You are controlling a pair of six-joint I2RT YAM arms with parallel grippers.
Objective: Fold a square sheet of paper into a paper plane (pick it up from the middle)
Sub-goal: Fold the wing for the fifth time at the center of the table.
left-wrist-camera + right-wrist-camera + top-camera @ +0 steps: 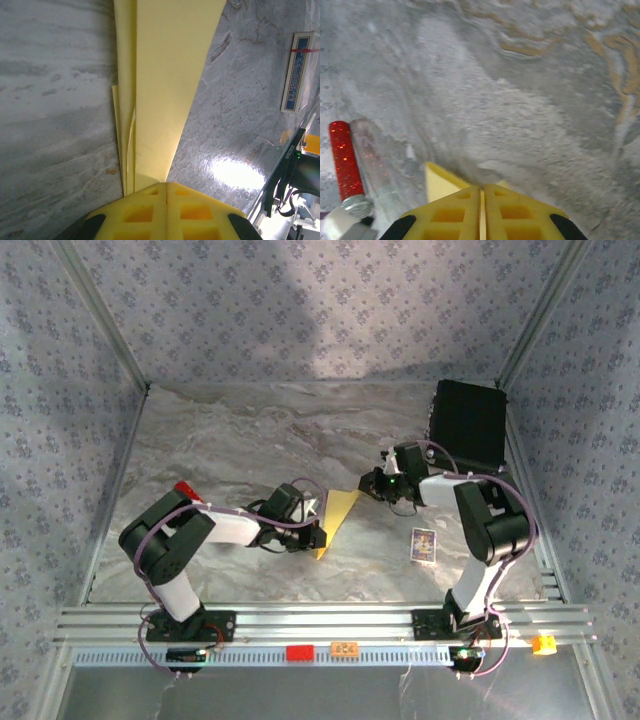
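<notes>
tapered yellow paper sheet (340,512) | tip pointed down-frame, axis near-vertical | left gripper (166,187) pinched narrow end | right gripper (481,190) part open at top corner

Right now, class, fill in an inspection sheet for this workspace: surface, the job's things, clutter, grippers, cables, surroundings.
Surface: marbled grey table, flat.
Job's things: yellow paper, folded into layers, tapering, gripped at one end.
Clutter: printed card lying right of the paper; black case at the far right; red-handled tool lying on the table.
Grippers: left gripper shut on the paper; right gripper part open at a paper corner.
Cables: purple cables run along both arms.
Surroundings: patterned walls; metal rail along the near edge.
</notes>
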